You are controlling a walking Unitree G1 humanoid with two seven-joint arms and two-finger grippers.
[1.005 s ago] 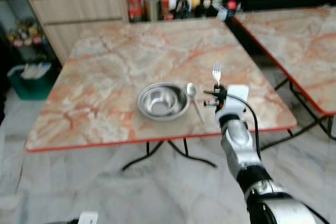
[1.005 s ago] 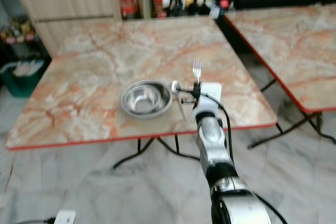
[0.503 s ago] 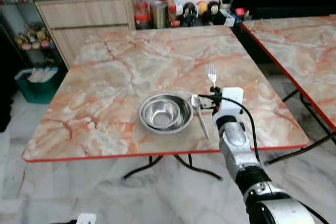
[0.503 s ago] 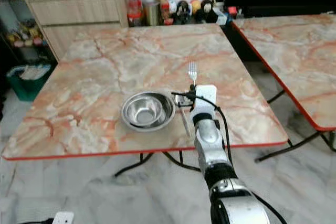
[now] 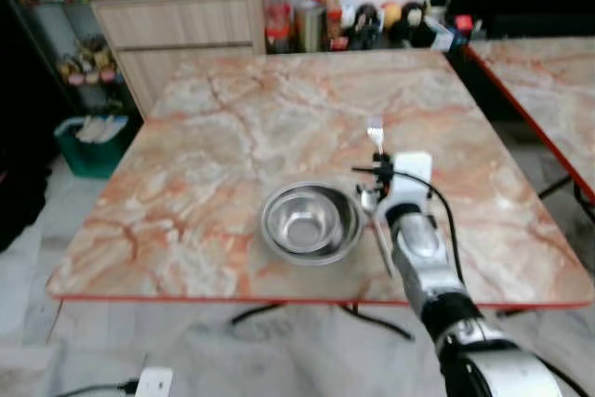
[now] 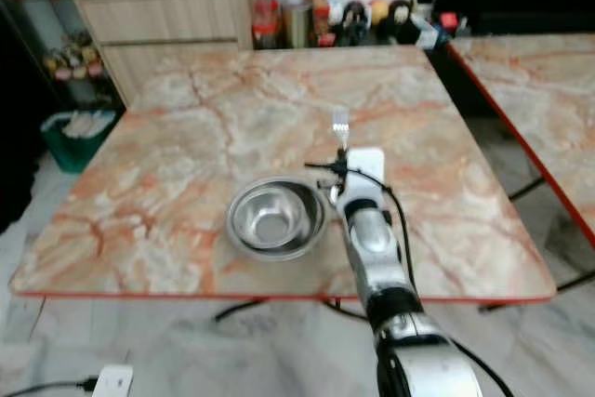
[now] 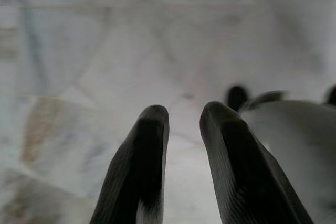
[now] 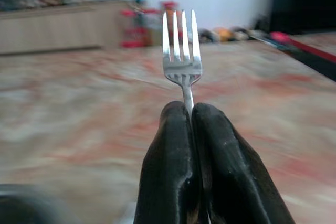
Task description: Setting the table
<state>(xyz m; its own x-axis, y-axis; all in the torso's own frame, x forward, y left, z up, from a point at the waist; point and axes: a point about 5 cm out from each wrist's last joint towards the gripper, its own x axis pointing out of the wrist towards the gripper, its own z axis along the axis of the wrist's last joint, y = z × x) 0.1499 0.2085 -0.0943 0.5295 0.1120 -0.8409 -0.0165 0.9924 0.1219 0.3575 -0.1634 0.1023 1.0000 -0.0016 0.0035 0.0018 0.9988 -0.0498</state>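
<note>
Two tables: marble-patterned tops with red edging; the near table (image 5: 223, 137) carries the setting, the second table (image 5: 548, 62) stands to the robot's right.
Bowl (image 5: 311, 222): steel, near the front edge of the near table.
Spoon (image 5: 376, 225): lies just right of the bowl, handle toward the front edge, partly hidden by the right arm.
Fork (image 8: 182, 53): about level, tines forward, handle pinched in the right gripper, held above the table just right of the bowl and spoon.
Right gripper (image 8: 190, 116): fingers pressed together on the fork handle; arm reaches forward over the front edge.
Left gripper (image 7: 181, 124): fingers slightly apart, holding nothing, hanging over pale marble floor.
Cabinet (image 5: 181, 25): wooden, beyond the table's far left corner.
Bottles (image 5: 302, 16): a row of them and jars at about table height against the far wall.
Bin (image 5: 93, 141): green, left of the table.
</note>
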